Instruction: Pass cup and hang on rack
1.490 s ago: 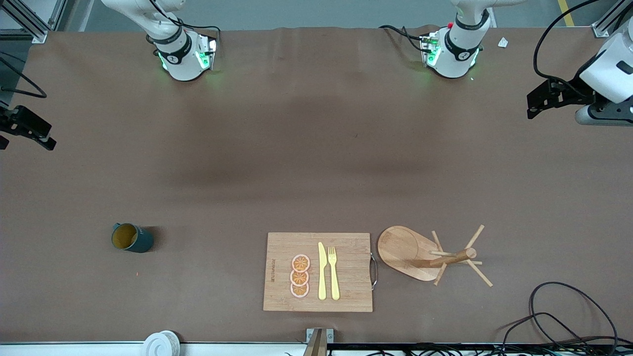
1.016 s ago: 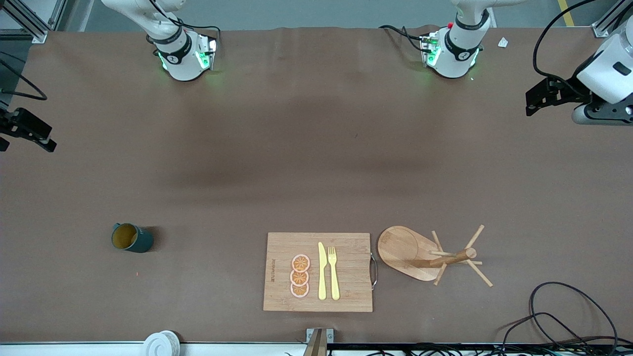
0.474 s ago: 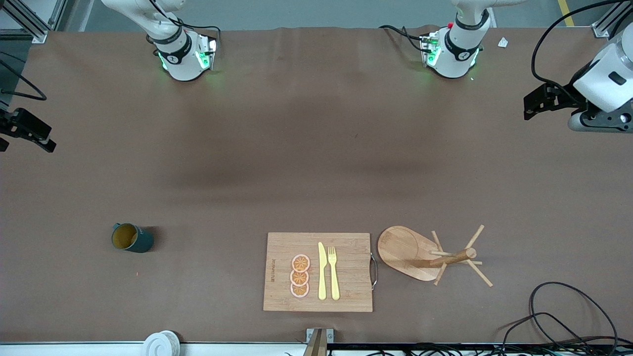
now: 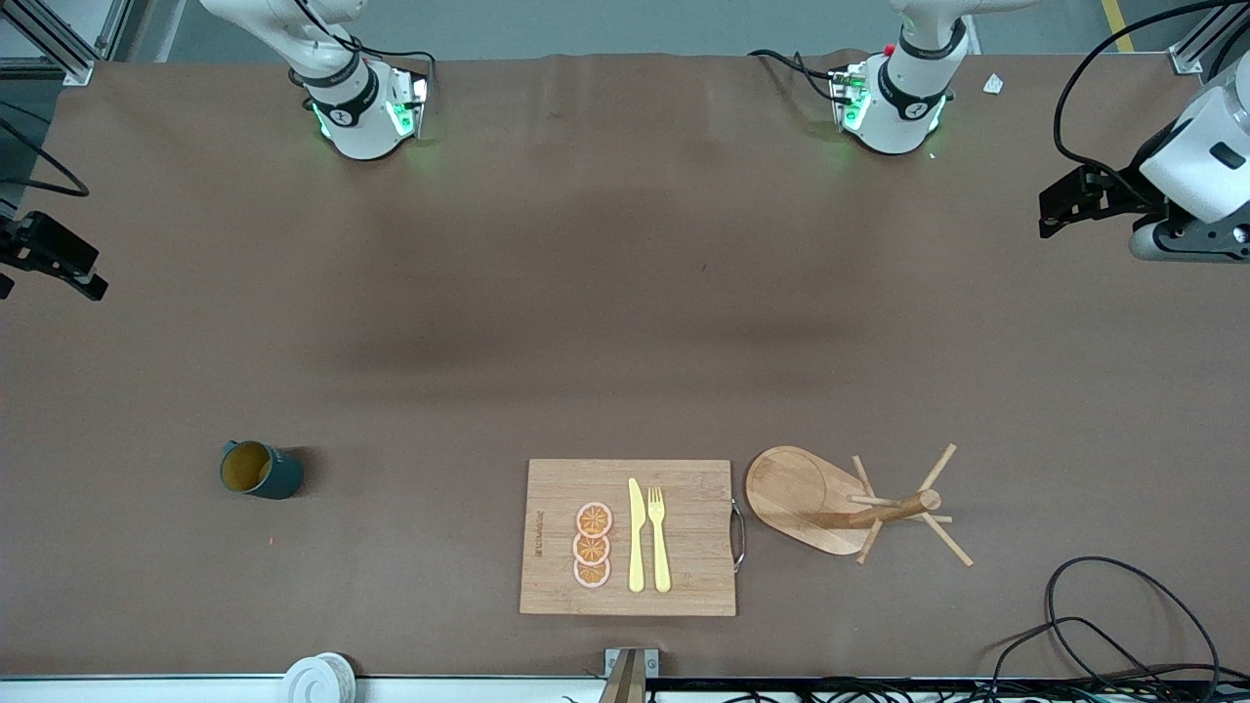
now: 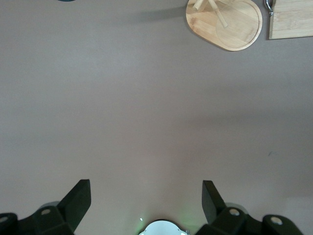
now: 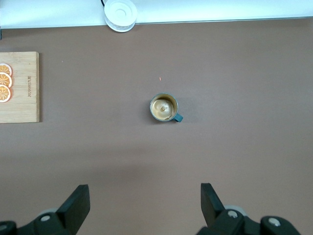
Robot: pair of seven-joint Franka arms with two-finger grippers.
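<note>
The cup (image 4: pixel 260 471), dark teal with a mustard-brown inside, stands upright toward the right arm's end of the table; the right wrist view looks down into the cup (image 6: pixel 165 108), with its handle at one side. The rack (image 4: pixel 859 503) stands on its oval bamboo base (image 4: pixel 796 493), beside the cutting board toward the left arm's end; the left wrist view catches the base (image 5: pixel 227 24). My right gripper (image 4: pixel 59 264) (image 6: pixel 145 196) hangs open and empty over its table end. My left gripper (image 4: pixel 1060 205) (image 5: pixel 145 193) is open and empty, high over its own end.
A bamboo cutting board (image 4: pixel 630 537) with three orange slices (image 4: pixel 592 545), a yellow knife (image 4: pixel 636 535) and a fork (image 4: pixel 659 537) lies between cup and rack. Black cables (image 4: pixel 1104 615) loop at the near corner by the left arm's end. A white roll (image 4: pixel 317 679) sits at the near edge.
The left arm's hand has shifted slightly over its end of the table. The right gripper, the cup and the rack have not moved.
</note>
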